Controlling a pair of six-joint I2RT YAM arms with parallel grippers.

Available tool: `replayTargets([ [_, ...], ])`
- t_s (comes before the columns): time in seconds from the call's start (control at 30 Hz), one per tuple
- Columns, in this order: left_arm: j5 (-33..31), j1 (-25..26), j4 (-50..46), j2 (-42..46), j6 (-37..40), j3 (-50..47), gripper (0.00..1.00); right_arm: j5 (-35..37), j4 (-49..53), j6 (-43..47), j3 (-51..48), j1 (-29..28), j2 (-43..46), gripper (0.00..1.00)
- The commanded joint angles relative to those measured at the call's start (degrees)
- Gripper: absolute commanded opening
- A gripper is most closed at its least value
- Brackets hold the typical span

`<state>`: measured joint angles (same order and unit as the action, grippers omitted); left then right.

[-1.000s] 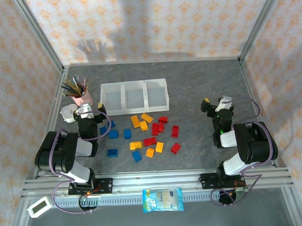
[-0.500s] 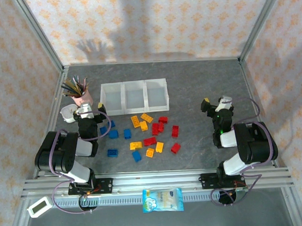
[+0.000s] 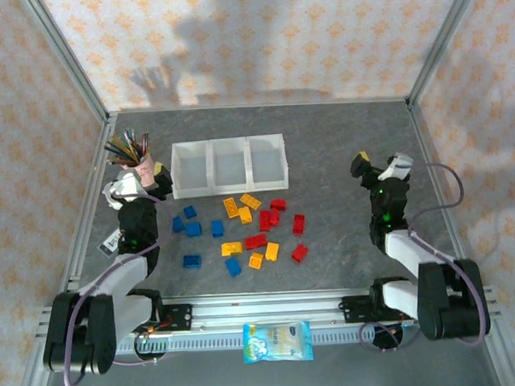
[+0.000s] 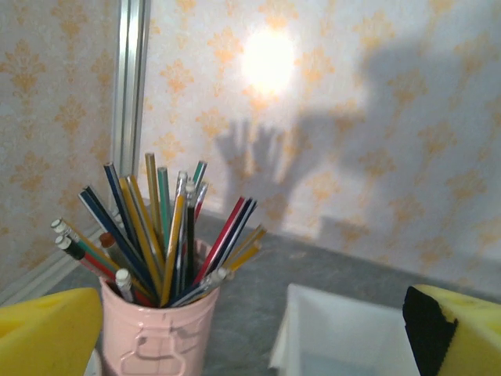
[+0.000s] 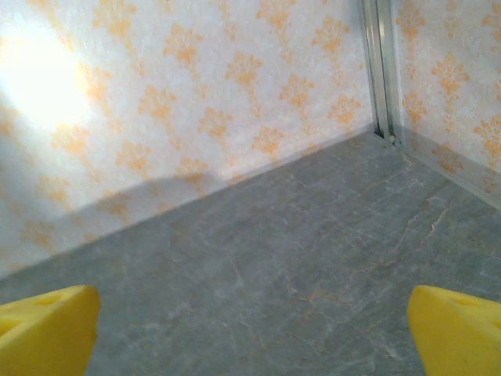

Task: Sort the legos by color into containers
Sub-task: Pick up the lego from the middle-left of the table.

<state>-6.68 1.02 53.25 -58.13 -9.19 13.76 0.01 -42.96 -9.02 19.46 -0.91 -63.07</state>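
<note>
Blue legos [image 3: 193, 229], yellow-orange legos [image 3: 244, 214] and red legos [image 3: 267, 218] lie scattered on the grey table in front of the containers [image 3: 227, 144], three joined translucent white bins in a row. My left gripper [image 3: 139, 179] hovers open beside the pencil cup, left of the bins, with nothing between its yellow fingers [image 4: 47, 333]. The left bin's corner [image 4: 337, 333] shows in the left wrist view. My right gripper [image 3: 380, 166] stands open over bare table to the right of the bricks. Its yellow fingertips [image 5: 458, 329] are wide apart and hold nothing.
A pink cup full of pencils [image 3: 139, 164] stands at the back left, directly ahead of the left gripper [image 4: 250, 345] as the pink cup [image 4: 156, 325]. A blue and white packet [image 3: 278, 341] lies on the near rail. Metal frame posts [image 5: 380, 66] and patterned walls border the table.
Both arms have raised their grippers higher above the table. The left gripper moved up towards the pencil cup, and the right gripper moved slightly farther and right. The bricks have not moved.
</note>
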Motion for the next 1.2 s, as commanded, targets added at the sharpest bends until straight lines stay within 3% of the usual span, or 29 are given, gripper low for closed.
replayTargets([
  [0.0,-1.99,-0.38,-11.55,4.89,-11.96,1.98,1.0,1.66,14.85,-13.03,3.64,0.11,4.95,1.0],
  [0.13,-5.81,-0.66,-17.27,9.81,-22.12,0.44,1.0,-2.38,22.98,-16.52,5.3,0.12,6.78,1.0],
  [0.4,3.0,-0.66,-41.17,12.95,-28.51,8.72,0.99,-11.64,34.93,-14.6,13.05,-2.47,3.37,1.0],
  [0.57,7.62,0.91,-55.06,12.95,-29.69,14.05,0.99,-12.1,42.84,-12.73,19.23,-9.59,-2.06,1.0],
  [0.83,5.12,8.53,-77.47,7.11,-32.57,21.75,0.99,-12.14,49.41,-12.98,26.6,-25.39,-9.08,0.99],
  [1.17,1.92,11.13,-82.68,-1.63,-32.87,21.14,0.97,-10.29,48.67,-15.67,31.6,-40.46,-18.03,1.0],
])
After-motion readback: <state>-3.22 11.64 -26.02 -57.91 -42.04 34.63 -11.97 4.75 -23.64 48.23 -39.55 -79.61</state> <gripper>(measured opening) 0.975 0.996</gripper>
